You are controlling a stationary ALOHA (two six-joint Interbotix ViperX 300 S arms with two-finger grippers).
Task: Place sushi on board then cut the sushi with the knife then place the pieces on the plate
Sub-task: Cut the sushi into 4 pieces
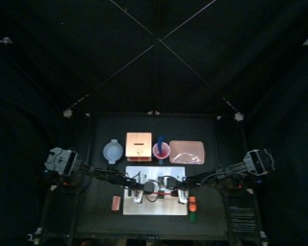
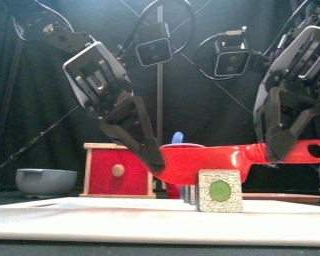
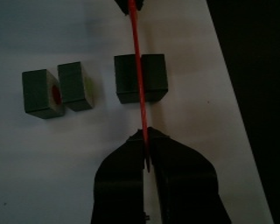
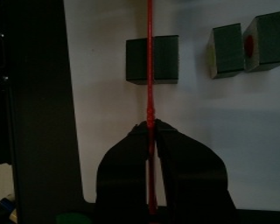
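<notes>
Now I am gripping the red knife [image 2: 216, 155] with both pincers. My left pincer [image 2: 156, 165] is clamping shut on the blade's tip end and my right pincer [image 2: 274, 152] is clamping shut toward the handle end, so the blade is stretching level from one to the other. Midway between my two pincers a dark green sushi block [image 3: 157, 77] is standing on the white cutting board [image 2: 69, 215], directly under the blade. I cannot tell whether the edge is touching its top or hanging just above it. Off to one side of the line between my pincers, two more sushi pieces [image 3: 39, 92] [image 3: 73, 85] are sitting close together on the board, a little apart from the block under the knife. Behind my left pincer, on the tabletop [image 3: 254, 70] past the board, the blue-grey bowl [image 2: 45, 180] and the wooden box [image 2: 116, 170] are standing side by side. Behind the gap between my pincers the red cup [image 1: 161, 149] is waiting, and behind my right pincer the pink tray [image 1: 187, 151] is lying flat.
</notes>
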